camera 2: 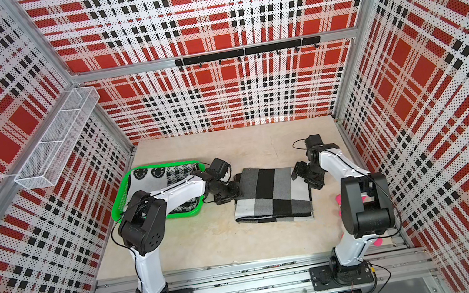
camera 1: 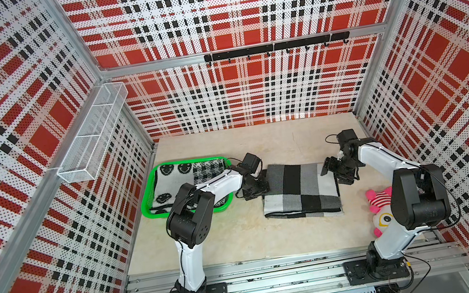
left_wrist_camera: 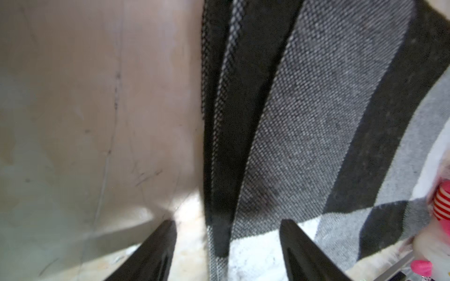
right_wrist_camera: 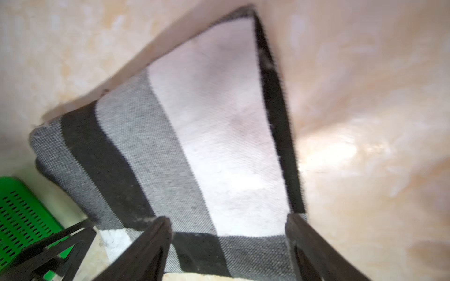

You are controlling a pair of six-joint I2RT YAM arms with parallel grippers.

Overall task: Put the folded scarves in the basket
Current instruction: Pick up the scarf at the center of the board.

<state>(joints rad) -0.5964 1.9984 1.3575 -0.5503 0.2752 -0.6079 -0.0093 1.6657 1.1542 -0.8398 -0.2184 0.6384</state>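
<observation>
Top views show a pink-and-white toy (camera 1: 379,213) nearest, lying on the counter (camera 1: 235,239) and partly hidden by the right arm. Just beyond it lies the scarf (camera 1: 299,189), folded into a flat rectangle of grey, black and white checks. It rests on the counter, outside the basket (camera 1: 222,208), which sits just to its left. The left end effector (camera 1: 257,186) is at the scarf's left edge and the right end effector (camera 1: 334,171) at its right edge. Both wrist views show the fingers (left_wrist_camera: 155,253) (right_wrist_camera: 146,250) spread apart with only the scarf's edge showing in the gap, nothing pinched, so both end effectors are released. The green basket holds another folded cloth (camera 1: 168,180) with smiley faces, and the left arm reaches across its near side. Farther back, a white wire rack (camera 1: 93,131) hangs on the left wall and a black hook rail (camera 1: 275,47) runs along the back wall.
</observation>
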